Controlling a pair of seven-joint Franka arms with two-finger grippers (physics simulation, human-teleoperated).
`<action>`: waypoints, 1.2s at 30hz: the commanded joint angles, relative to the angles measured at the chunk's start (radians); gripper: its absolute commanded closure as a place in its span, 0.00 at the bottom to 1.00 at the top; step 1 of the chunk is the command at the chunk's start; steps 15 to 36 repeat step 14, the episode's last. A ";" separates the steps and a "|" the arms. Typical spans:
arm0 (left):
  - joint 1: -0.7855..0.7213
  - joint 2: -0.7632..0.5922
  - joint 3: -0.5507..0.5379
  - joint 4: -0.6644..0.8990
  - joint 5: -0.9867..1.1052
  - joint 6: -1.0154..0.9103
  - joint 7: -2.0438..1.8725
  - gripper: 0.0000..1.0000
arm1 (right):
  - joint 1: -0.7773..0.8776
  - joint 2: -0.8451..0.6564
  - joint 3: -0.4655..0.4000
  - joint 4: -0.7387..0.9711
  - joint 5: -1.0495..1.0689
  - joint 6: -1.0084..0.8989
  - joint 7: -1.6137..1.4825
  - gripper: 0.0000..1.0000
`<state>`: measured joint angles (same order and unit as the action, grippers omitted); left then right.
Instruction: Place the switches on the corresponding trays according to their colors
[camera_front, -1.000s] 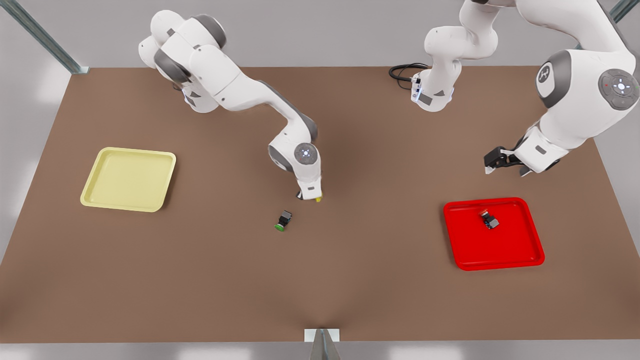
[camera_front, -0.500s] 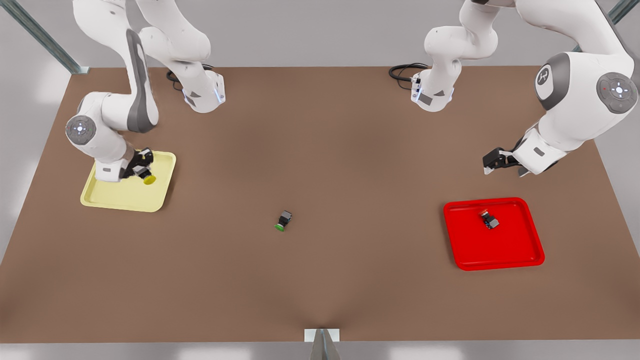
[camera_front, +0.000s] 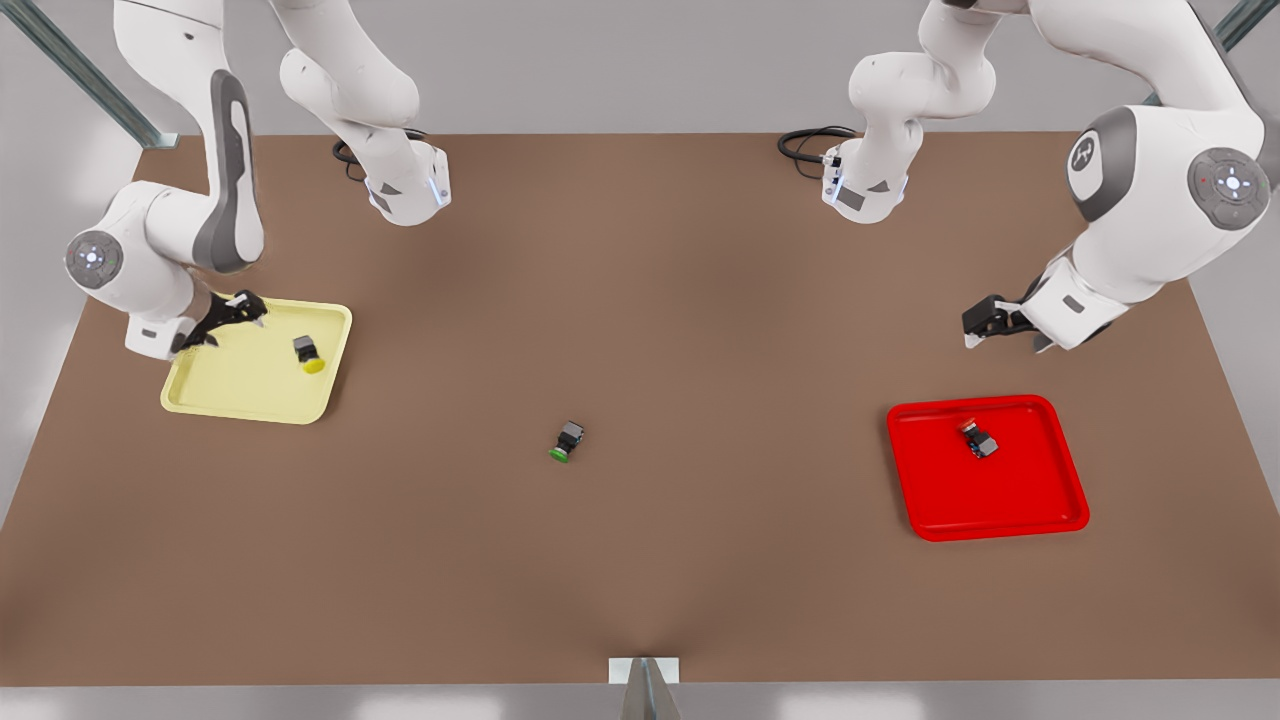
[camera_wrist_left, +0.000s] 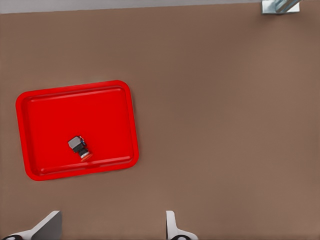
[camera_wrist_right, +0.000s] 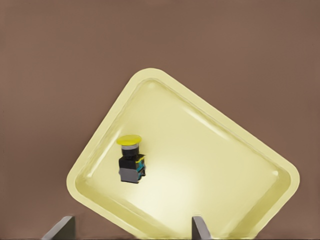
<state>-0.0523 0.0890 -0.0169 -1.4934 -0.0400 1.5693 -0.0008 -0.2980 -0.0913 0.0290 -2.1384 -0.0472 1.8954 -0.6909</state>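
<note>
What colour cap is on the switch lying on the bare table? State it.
Green; the green-capped switch shows best in the front view.

No readable text, label, brand, number or sign on any surface in these views.

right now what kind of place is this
Likely a simulated robot test bench: a bare brown table with metal frame posts, two arm bases bolted on with cables, and colour-sorting props, a yellow tray and a red tray.
</note>
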 joint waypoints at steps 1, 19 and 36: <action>0.000 0.000 0.000 -0.001 0.000 0.000 0.002 0.00 | 0.075 0.001 0.000 0.057 0.023 -0.065 0.036 0.00; 0.000 -0.002 0.000 -0.002 -0.001 -0.005 -0.001 0.00 | 0.441 -0.291 -0.124 0.215 -0.010 -0.233 0.760 0.00; 0.000 -0.002 0.000 -0.002 -0.001 -0.005 -0.001 0.00 | 0.441 -0.291 -0.124 0.215 -0.010 -0.233 0.760 0.00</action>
